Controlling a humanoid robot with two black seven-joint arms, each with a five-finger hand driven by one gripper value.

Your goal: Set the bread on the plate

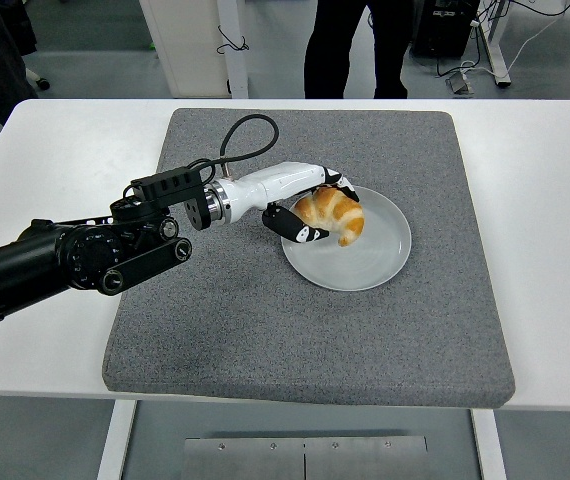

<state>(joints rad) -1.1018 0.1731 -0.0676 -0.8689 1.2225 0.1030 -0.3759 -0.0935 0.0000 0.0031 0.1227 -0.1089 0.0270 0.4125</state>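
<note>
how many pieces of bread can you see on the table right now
1. The bread is held just over the left part of the plate, with the left hand around it. None seems hidden.
</note>
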